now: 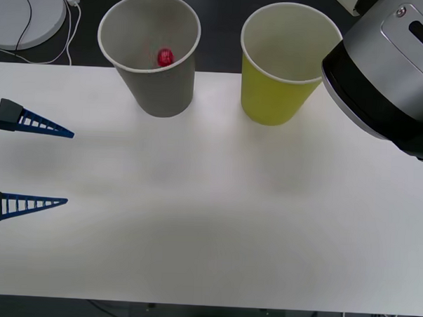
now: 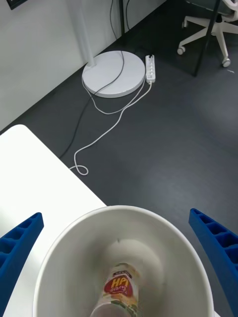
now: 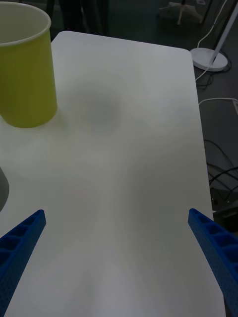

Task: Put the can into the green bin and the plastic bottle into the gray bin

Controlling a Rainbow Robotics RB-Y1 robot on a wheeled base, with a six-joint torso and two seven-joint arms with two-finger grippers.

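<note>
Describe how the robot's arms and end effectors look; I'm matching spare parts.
The left end effector has two blue, ribbed, wedge-shaped fingers tapering to points, on dark mounts. The right end effector has matching blue ribbed fingers. The right arm has a rounded silver-gray shell with black trim.

White table [image 1: 209, 221], round white lamp base [image 2: 113, 73] with power strip [image 2: 150, 68] and cables, office chair [image 2: 208, 30] behind.

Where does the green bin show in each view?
Front view: green bin at the far edge of the table, right of the gray bin.
Left wrist view: upright on the table, beyond the open left claw.
Right wrist view: not visible; the pale bin mouth under the open right claw is the gray bin's.
Shared landmark: the white table.
</note>
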